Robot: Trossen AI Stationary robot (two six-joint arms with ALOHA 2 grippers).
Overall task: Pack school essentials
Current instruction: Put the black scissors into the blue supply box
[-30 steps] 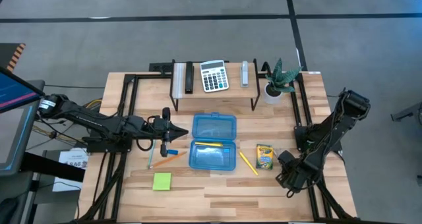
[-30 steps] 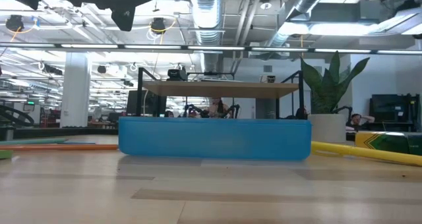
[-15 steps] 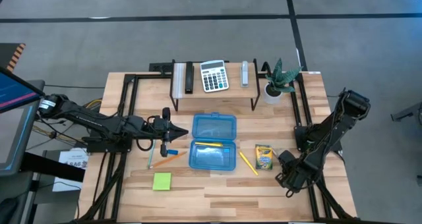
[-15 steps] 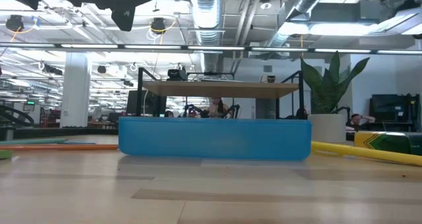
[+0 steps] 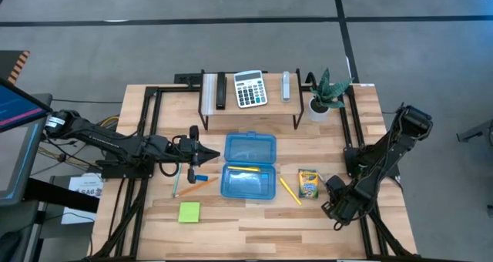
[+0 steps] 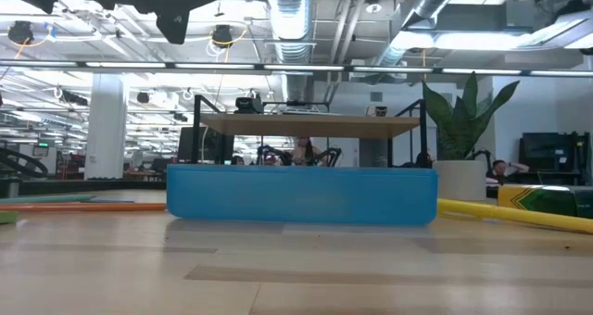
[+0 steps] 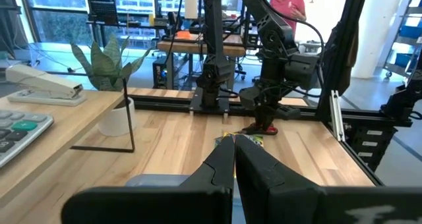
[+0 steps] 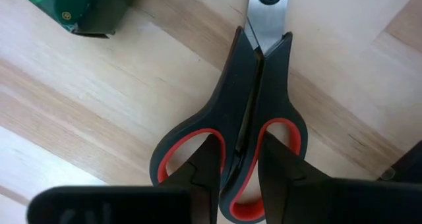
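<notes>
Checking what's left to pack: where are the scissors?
In the right wrist view, the scissors lie closed on the table's right side, under the right gripper, beside the crayon box.

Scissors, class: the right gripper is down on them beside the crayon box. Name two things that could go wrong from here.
1. The right gripper has its fingers in the handle loops of the scissors; lifted this way, they may swing or slip.
2. The crayon box lies close by, so a sweep toward the blue case might knock it.

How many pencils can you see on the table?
4, maybe more hidden. A yellow pencil lies inside the blue box. Another yellow pencil lies between the box and the crayon box. An orange pencil and a green pencil lie left of the box.
</notes>
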